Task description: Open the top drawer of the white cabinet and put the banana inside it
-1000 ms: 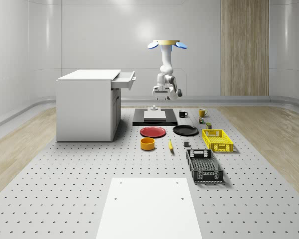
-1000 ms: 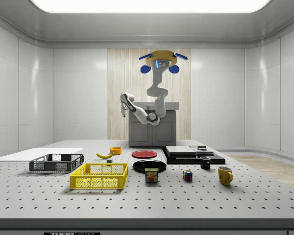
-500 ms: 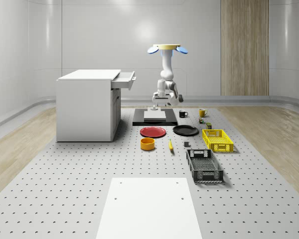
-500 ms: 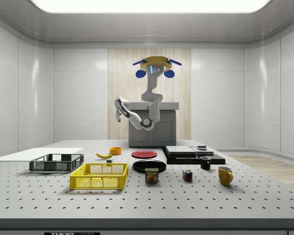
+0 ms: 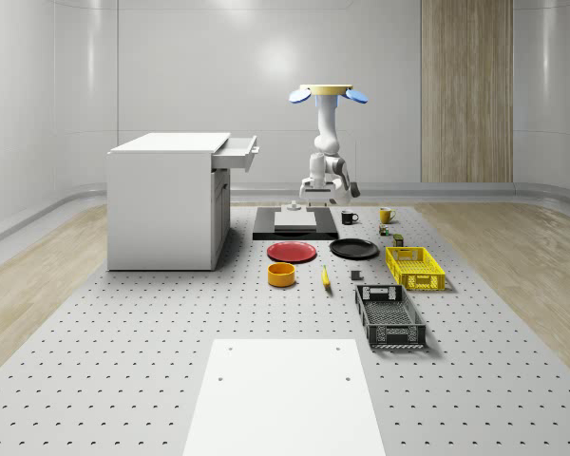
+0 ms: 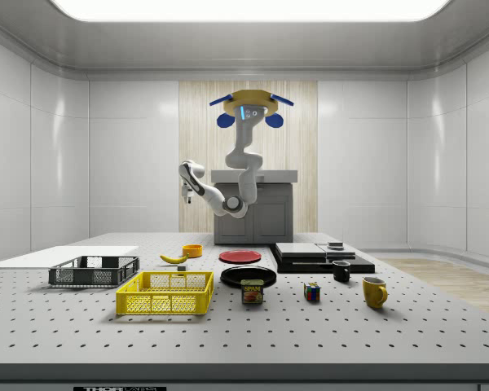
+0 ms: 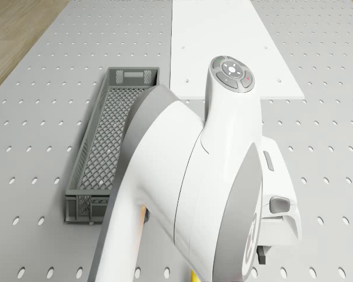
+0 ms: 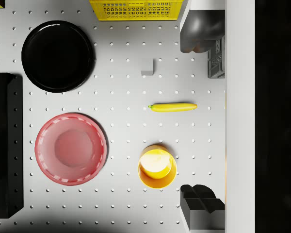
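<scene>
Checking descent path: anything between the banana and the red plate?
Nothing. In the wrist view, bare perforated table separates the banana from the red plate; the orange bowl sits off that line.

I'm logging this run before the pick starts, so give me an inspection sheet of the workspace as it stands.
Surface: grey perforated table with a white panel at its near end.
Job's things: white cabinet with its top drawer pulled out; banana lying on the table, beside the yellow bowl.
Clutter: red plate, black plate, yellow basket, grey crate, black slab, black mug, yellow mug, Spam can, coloured cube.
Gripper: the drone hovers above the table; the gripper hangs in the air over the banana area, holding nothing.
Cables: nothing seen.
Surroundings: white walls, a wood panel, wood flooring.
</scene>
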